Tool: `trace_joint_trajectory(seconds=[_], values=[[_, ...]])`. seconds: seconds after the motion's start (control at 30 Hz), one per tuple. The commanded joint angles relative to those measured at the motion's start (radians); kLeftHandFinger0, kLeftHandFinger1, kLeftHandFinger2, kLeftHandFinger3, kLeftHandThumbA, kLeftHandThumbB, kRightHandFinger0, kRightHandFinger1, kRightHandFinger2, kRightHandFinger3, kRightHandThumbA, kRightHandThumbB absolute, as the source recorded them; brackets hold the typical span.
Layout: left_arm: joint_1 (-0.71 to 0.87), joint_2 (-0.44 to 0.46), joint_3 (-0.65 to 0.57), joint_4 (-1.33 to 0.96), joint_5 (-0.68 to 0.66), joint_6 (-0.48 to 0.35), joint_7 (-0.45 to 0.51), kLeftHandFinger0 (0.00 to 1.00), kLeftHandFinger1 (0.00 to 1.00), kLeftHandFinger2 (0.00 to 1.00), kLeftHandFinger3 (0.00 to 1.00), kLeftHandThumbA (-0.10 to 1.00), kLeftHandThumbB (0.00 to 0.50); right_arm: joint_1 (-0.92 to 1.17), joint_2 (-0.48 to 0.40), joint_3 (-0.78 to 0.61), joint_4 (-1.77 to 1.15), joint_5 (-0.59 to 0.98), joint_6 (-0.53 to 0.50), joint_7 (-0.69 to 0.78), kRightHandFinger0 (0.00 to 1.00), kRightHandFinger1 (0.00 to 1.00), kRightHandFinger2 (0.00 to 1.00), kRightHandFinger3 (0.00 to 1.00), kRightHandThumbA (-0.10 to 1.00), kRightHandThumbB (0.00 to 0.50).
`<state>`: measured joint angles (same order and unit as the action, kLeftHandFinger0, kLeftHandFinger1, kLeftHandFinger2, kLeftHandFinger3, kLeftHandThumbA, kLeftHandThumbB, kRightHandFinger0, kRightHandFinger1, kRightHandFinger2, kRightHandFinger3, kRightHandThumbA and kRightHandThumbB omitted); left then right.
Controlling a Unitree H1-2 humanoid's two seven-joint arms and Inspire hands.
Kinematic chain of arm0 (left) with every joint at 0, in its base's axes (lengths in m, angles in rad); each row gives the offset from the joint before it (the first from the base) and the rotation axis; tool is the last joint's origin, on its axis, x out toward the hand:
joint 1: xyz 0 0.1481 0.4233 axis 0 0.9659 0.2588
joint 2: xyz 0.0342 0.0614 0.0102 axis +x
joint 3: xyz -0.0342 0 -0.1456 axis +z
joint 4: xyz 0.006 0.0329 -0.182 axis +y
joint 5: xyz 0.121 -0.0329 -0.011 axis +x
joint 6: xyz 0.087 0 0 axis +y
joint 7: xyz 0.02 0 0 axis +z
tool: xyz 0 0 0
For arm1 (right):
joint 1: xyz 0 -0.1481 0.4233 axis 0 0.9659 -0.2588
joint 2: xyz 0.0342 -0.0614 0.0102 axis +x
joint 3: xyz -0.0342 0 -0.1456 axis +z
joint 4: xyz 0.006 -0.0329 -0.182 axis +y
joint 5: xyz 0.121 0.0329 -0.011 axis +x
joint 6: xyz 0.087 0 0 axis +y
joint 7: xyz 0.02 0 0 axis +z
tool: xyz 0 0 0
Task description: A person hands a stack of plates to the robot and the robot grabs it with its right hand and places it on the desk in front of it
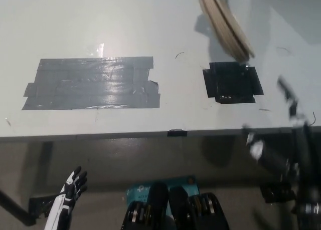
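Plates (226, 24), a beige stack seen edge-on and tilted, come into the head view from the top edge, just beyond the black tape square (232, 83) and slightly to its left; whoever holds them is out of the picture. The right hand (293, 140) is to the right of that square and nearer the robot, at the desk (150, 19) edge, well apart from the plates and holding nothing. It is blurred, but its fingers look spread apart. The white left hand (72, 187) rests far to the left of the square, below the desk edge, fingers apart and empty. To take the hand-over well, the right hand probably needs to travel up past the square with the fingers kept wide, meet the stack's lower rim and close across the whole thickness, so that no plate slides out of the tilted stack. Levelling the stack before lowering it should help; the square looks like the likely setting spot, though that is a guess.
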<state>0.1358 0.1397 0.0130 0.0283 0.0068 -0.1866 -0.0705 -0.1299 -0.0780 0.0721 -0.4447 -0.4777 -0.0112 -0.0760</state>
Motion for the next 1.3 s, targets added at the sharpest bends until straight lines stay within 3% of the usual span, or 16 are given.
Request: trace_joint_trajectory(seconds=[0.0,0.2,0.4,0.5,0.83,0.93,1.13,1.2,1.23,1.27], values=[[0.002,0.015,0.0,-0.029,-0.008,-0.035,-0.015,1.0,1.0,1.0,1.0,1.0,0.217,-0.144,0.011,-0.023,0.016,-0.127,0.029,-0.044,1.0,1.0,1.0,1.0,0.78,0.269],[-0.008,0.019,0.0,-0.023,-0.008,-0.039,-0.018,1.0,1.0,1.0,1.0,1.0,0.201,-0.278,-0.007,-0.029,0.15,-0.177,0.053,-0.065,1.0,1.0,1.0,1.0,0.83,0.288],[-0.011,0.018,-0.003,-0.03,-0.004,-0.038,-0.02,1.0,1.0,1.0,1.0,1.0,0.205,-0.385,-0.025,-0.032,0.33,-0.206,0.06,-0.109,1.0,1.0,1.0,1.0,0.94,0.389],[-0.019,0.018,-0.002,-0.03,-0.004,-0.033,-0.022,1.0,1.0,1.0,1.0,1.0,0.211,-0.429,-0.041,-0.025,0.398,-0.215,0.067,-0.108,1.0,1.0,1.0,1.0,0.97,0.401],[-0.034,0.019,0.001,-0.029,-0.01,-0.033,-0.028,1.0,1.0,1.0,1.0,1.0,0.203,-0.541,-0.084,0.006,0.569,-0.277,0.077,-0.165,1.0,1.0,1.0,1.0,0.88,0.477],[-0.039,0.02,-0.001,-0.025,-0.006,-0.034,-0.029,1.0,1.0,1.0,1.0,0.99,0.204,-0.557,-0.087,0.012,0.593,-0.271,0.077,-0.168,1.0,1.0,1.0,1.0,0.79,0.479],[-0.043,0.018,-0.001,-0.025,-0.005,-0.028,-0.028,1.0,1.0,1.0,1.0,1.0,0.201,-0.553,-0.086,0.054,0.586,-0.285,0.11,-0.112,1.0,1.0,1.0,1.0,0.8,0.5],[-0.044,0.017,-0.002,-0.024,-0.007,-0.028,-0.029,1.0,1.0,1.0,1.0,1.0,0.197,-0.556,-0.087,0.071,0.596,-0.3,0.114,-0.115,1.0,1.0,1.0,1.0,0.76,0.5],[-0.046,0.018,-0.002,-0.022,-0.005,-0.031,-0.029,1.0,1.0,1.0,1.0,1.0,0.189,-0.563,-0.092,0.085,0.616,-0.318,0.115,-0.123,1.0,1.0,1.0,1.0,0.66,0.5],[-0.047,0.019,-0.002,-0.019,-0.003,-0.035,-0.029,1.0,1.0,1.0,1.0,1.0,0.187,-0.57,-0.099,0.099,0.639,-0.34,0.114,-0.135,1.0,1.0,1.0,1.0,0.64,0.5]])
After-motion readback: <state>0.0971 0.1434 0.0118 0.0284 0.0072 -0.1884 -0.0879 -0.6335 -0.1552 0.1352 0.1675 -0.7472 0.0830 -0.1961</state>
